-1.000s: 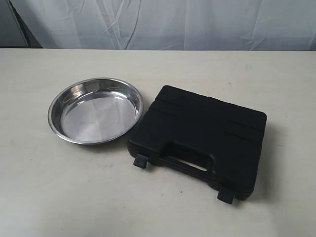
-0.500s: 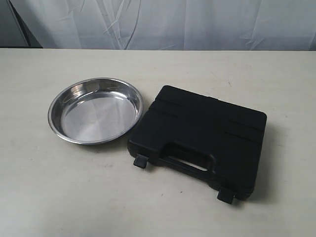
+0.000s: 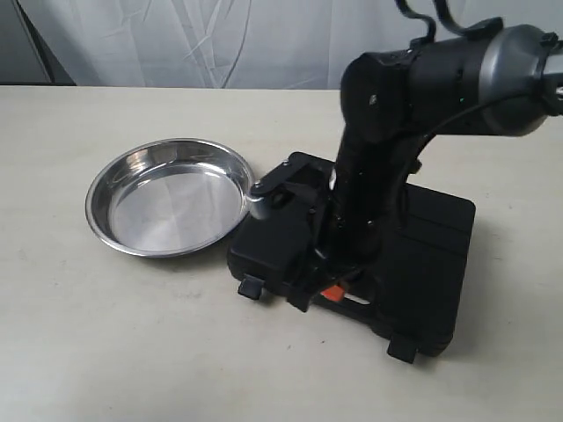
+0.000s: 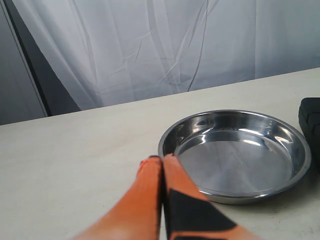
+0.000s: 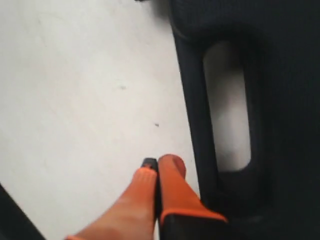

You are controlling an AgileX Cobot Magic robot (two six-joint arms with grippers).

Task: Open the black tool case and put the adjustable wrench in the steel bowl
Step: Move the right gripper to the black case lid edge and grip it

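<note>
The black tool case [image 3: 431, 255] lies shut on the table, both clip latches [image 3: 402, 349] hanging at its front edge. The adjustable wrench is hidden. To the case's left stands the steel bowl [image 3: 167, 198], with nothing in it. My right arm reaches down over the case, and my right gripper [image 3: 330, 293] is shut and empty beside the cut-out handle [image 5: 227, 100]; the right gripper [image 5: 159, 165] tips sit just off the case's [image 5: 280, 100] front edge. My left gripper [image 4: 162, 159] is shut, empty, and well above the table.
The pale table [image 3: 106, 334] stretches in front of and to the left of the bowl. A white curtain [image 3: 220, 40] hangs behind the table. A corner of the case [image 4: 310, 117] shows beyond the bowl in the left wrist view.
My right arm has come into the exterior view and now stands over the case's handle. The case and the bowl have not moved.
</note>
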